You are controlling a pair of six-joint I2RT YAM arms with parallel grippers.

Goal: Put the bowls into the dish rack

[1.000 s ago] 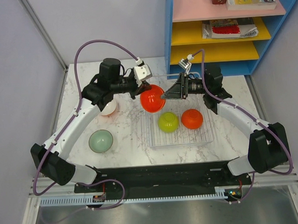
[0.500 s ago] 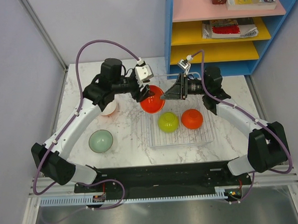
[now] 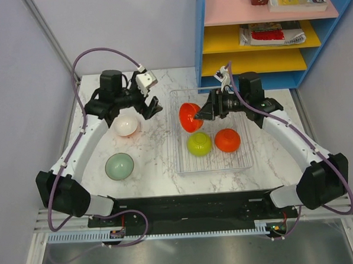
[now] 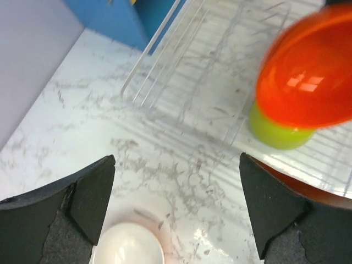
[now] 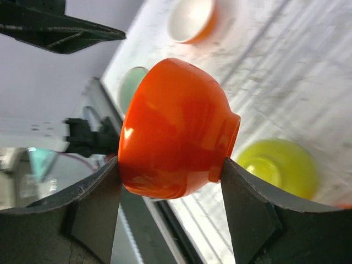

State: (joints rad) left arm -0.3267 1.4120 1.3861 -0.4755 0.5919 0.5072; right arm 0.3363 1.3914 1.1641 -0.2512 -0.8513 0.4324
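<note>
The orange bowl (image 3: 189, 116) hangs in the right pincer (image 3: 198, 114) over the upper-left part of the dish rack (image 3: 179, 166), tipped on its side rather than upright. The pincer stands fairly wide, with the bowl filling the gap between its two fingers. Just below it in the top view sits the yellow-green bowl (image 3: 199, 144), and right of that the other orange bowl (image 3: 227, 140), both already on the ribs.

We judge that the coming move turns on this: the free stretch of ribs lies straight under the held bowl, towards the rack's upper-left corner, and the yellow-green bowl is its close neighbour on the lower side. So the way down is nearly vertical, with little room to drift towards the bottom of the frame.

Left of the rack, on the bench (image 3: 160, 162), the white bowl (image 3: 127, 125) lies just beside the left pincer (image 3: 150, 108). That pincer is spread wide and holds nothing. The sage-green bowl (image 3: 119, 166) is further down, in the lower left. The left arm is plainly the nearer one for both.

The right wrist view shows what the top view cannot. The bowl's foot points to the right of that frame, its wide mouth to the left, and its body bulges between the fingers (where the pads actually touch is hidden behind it). The left wrist view shows the white bowl at the bottom edge between its own fingers, and the held bowl overlapping the yellow-green one. Only the top view shows that they are apart.
</note>
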